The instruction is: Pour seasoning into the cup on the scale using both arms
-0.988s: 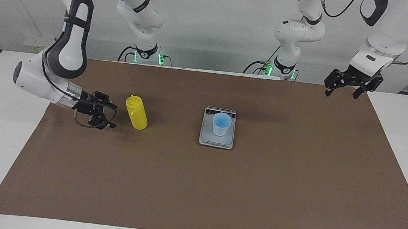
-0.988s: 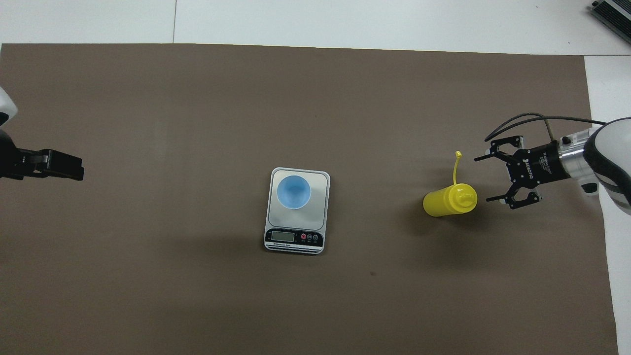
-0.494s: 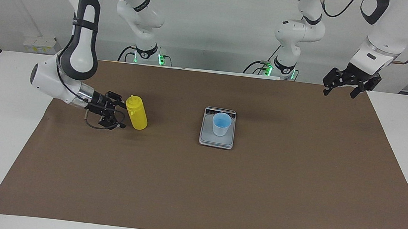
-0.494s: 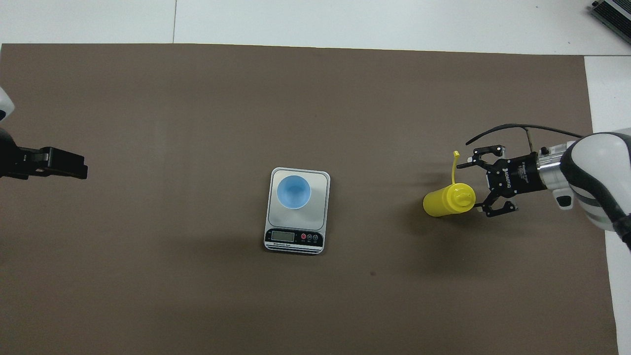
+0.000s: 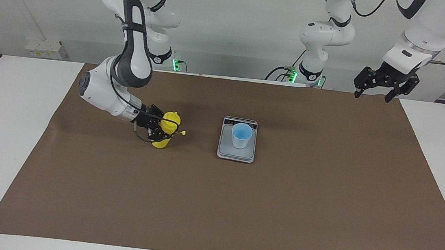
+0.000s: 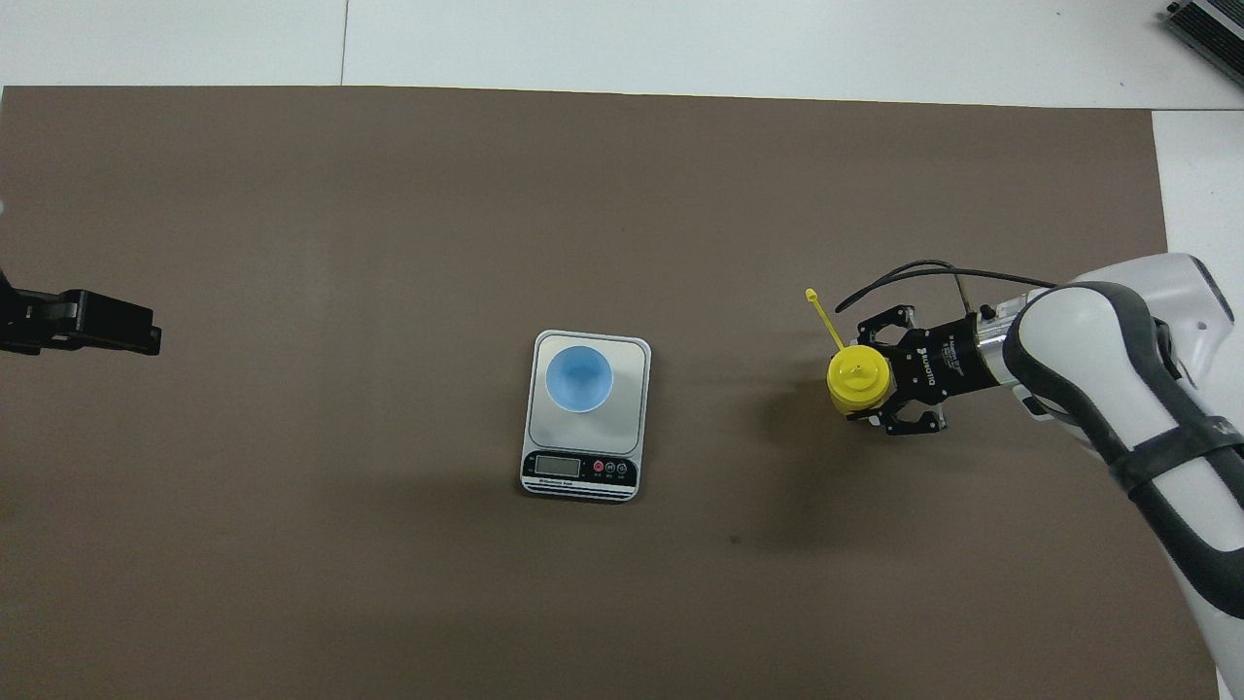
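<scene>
Moved since earlier: right gripper (image 5: 163, 130) has come up to the yellow bottle (image 5: 166, 129) and closed on it; bottle has shifted closer to the scale (image 5: 236, 154) and now tilts, where it stood upright before.
Bottle vs right gripper: bottle sits between the fingers, gripped about mid-body; nozzle top above them, base below.
Right gripper state: clamped onto the bottle's sides (image 6: 880, 381), coming in sideways from the right arm's end of the counter (image 5: 9, 129).
Bottle place: beside the scale, toward the right arm's end, apart from it; base at or just off the brown mat (image 5: 214, 206), cannot tell which.
Bottle axis: near upright, top leaning slightly toward the scale; tethered cap (image 6: 812, 294) sticks out sideways.
Cup (image 5: 241, 135): upright on the scale.
Left gripper (image 5: 385, 84): fingers spread, holding nothing, waiting in the air toward the left arm's end, well apart from the scale.
</scene>
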Robot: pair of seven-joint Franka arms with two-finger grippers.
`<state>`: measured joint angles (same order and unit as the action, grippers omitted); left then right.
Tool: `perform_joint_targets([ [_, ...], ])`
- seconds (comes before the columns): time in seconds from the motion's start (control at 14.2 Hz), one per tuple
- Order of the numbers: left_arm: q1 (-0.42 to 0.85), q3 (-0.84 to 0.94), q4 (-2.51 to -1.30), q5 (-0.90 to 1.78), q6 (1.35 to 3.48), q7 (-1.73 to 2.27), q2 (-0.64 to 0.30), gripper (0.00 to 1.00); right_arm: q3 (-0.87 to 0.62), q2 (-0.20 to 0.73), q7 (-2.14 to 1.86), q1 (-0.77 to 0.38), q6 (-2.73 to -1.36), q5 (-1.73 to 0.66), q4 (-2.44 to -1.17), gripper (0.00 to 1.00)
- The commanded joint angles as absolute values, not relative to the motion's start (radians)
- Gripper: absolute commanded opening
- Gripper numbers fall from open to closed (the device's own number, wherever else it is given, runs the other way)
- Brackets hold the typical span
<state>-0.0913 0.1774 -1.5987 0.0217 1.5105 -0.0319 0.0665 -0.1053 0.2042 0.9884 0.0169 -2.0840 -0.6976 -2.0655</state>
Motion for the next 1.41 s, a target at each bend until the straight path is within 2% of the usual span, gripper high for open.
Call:
perform_joint_targets([
  [0.0, -0.089, 0.181, -1.58, 0.002, 1.488, -0.048, 0.057, 1.0, -0.106, 0.155, 1.044, -0.058, -2.143, -0.619, -2.083, 0.0],
  [0.21, -0.09, 0.181, -1.582, 0.006, 1.494, -0.043, 0.057, 1.0, -0.106, 0.141, 1.193, -0.164, -2.213, -0.464, -2.053, 0.0],
  [0.42, -0.089, 0.181, -1.583, 0.006, 1.497, -0.04, 0.057, 1.0, -0.106, 0.172, 1.394, -0.279, -2.223, -0.243, -1.945, 0.0],
  [0.71, -0.089, 0.181, -1.589, 0.006, 1.496, -0.041, 0.06, 1.0, -0.106, 0.215, 1.592, -0.377, -2.224, 0.011, -1.812, 0.0],
  [0.85, -0.089, 0.181, -1.589, 0.006, 1.496, -0.043, 0.06, 1.0, -0.107, 0.23, 1.635, -0.394, -2.226, 0.195, -1.766, 0.0],
  [1.13, -0.089, 0.181, -1.591, 0.006, 1.496, -0.044, 0.06, 1.0, -0.106, 0.241, 1.67, -0.41, -2.324, 0.438, -1.761, 0.0],
  [1.34, -0.089, 0.181, -1.589, 0.006, 1.497, -0.046, 0.06, 1.0, -0.109, 0.255, 1.716, -0.417, -2.336, 0.665, -1.755, 0.0],
])
